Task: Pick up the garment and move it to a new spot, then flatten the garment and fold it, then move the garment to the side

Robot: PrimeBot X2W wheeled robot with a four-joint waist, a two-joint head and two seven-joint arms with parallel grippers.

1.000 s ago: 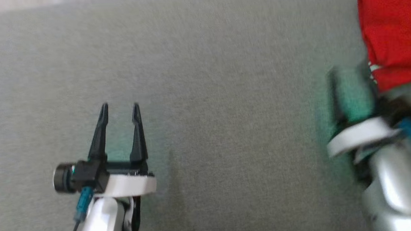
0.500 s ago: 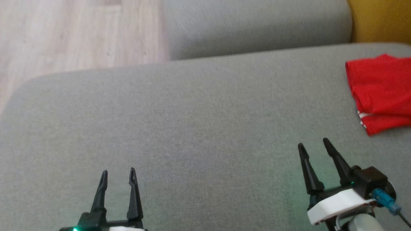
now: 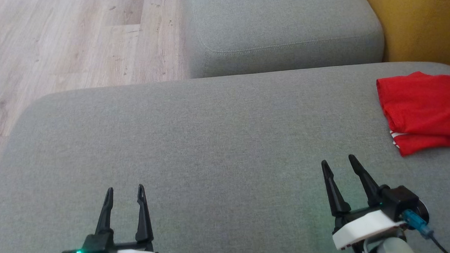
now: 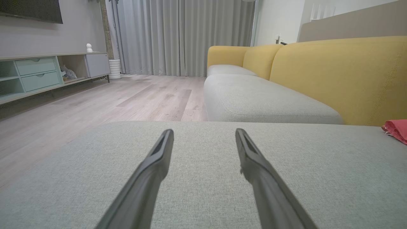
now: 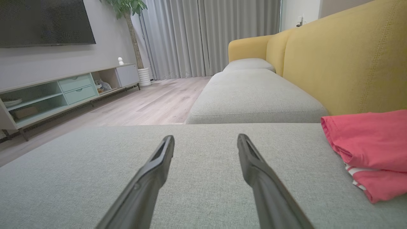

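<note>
One red garment [image 3: 423,112], folded into stacked layers, lies on the grey seat cushion [image 3: 210,142] at its far right side, close to the yellow backrest [image 3: 412,19]. It runs off the right edge of the head view. White striped trim [image 3: 394,135] peeks out at its near-left corner.

The right wrist view gives the garment [image 5: 369,143] from low down: a thick upper fold over a thinner lower layer, looking pinker here. The left wrist view catches just a sliver of it [image 4: 396,130] at the right edge.

The right gripper [image 3: 337,160] is near the garment, on its near-left side, apart from it and not touching. Its jaws are spread wide with nothing between them, as its own camera also shows [image 5: 205,137]. The left gripper [image 3: 124,188] is well apart from the garment, across the cushion at lower left. It is also spread wide and empty [image 4: 204,131]. Both sit low over bare fabric.

Count: one garment, two grippers, four dark fingers.

The head view has two grey cushions, the second one [image 3: 281,27] beyond the first, plus wood floor [image 3: 57,42] at upper left. The wrist views add a third cushion [image 4: 229,68] further back, grey curtains [image 4: 181,35] and a low media cabinet [image 4: 41,73]. The right wrist view adds a wall TV [image 5: 44,22] and a potted plant [image 5: 127,6].
</note>
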